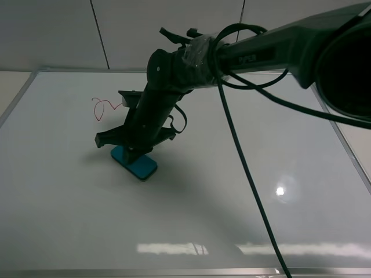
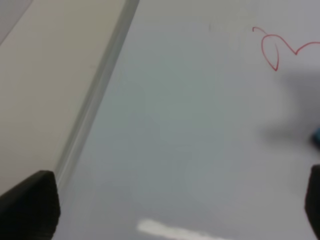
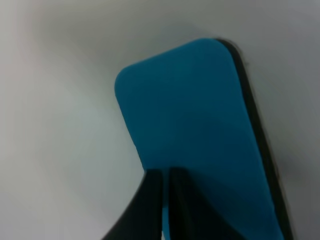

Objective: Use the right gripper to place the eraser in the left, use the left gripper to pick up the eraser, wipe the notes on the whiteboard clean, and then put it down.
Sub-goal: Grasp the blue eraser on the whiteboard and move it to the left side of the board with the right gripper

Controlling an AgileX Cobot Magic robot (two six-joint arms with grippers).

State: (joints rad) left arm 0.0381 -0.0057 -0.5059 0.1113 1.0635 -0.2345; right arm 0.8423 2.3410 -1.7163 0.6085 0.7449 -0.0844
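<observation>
Down flat on the whiteboard (image 1: 232, 220), a teal-blue eraser (image 1: 141, 166) (dark underside), round-cornered.

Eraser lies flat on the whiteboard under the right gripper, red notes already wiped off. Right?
No: the red notes are unwiped, on the whiteboard beyond the eraser, as the exterior high view shows. The eraser does lie flat under the right gripper.

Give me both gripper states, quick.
Left gripper: open, empty.
Right gripper: fingers shut together, tips over the eraser, not clamped around it.
</observation>
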